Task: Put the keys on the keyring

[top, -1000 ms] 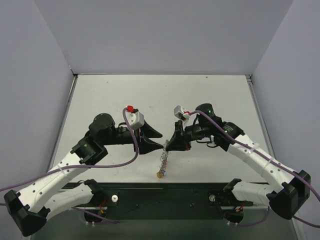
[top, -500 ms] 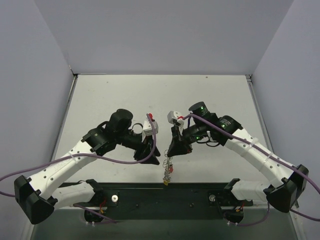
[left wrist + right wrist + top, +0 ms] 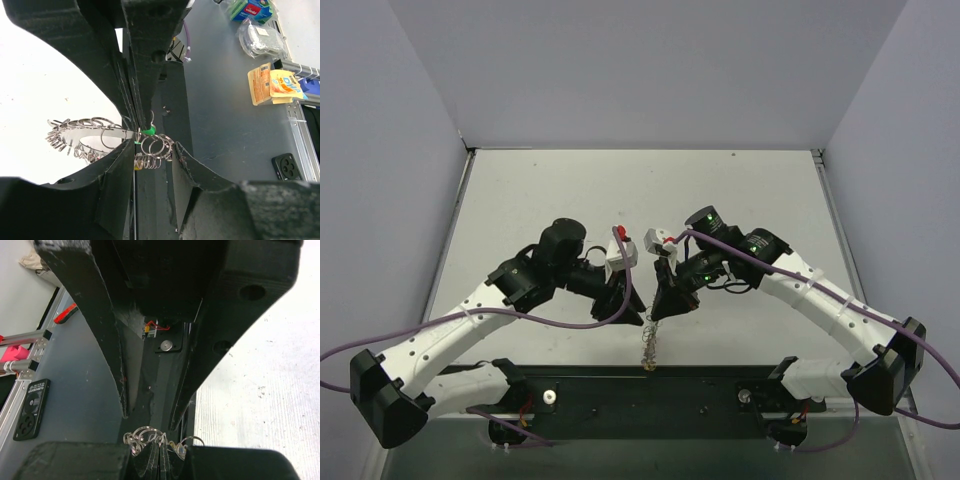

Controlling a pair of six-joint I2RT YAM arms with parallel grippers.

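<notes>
The keyring (image 3: 648, 342), a thin silver ring fringed with small wire loops, hangs between my two grippers above the table's near edge. My right gripper (image 3: 658, 306) is shut on its upper part; the right wrist view shows the closed gripper (image 3: 160, 446) with loops (image 3: 142, 436) bunched around its fingertips. My left gripper (image 3: 632, 308) is open, and in the left wrist view it (image 3: 154, 142) straddles the loops of the keyring (image 3: 112, 134). A green key head (image 3: 148, 131) and a yellow one (image 3: 137, 164) hang on the ring. No other keys show.
The black base rail (image 3: 650, 395) runs just below the hanging ring. The white table (image 3: 520, 200) lies behind, with grey walls on three sides. Packets (image 3: 272, 85) lie on the floor beyond the table edge.
The left arm swung in and turned its gripper toward the ring. The right gripper carried the ring slightly left and nearer. The two grippers are now closer together.
</notes>
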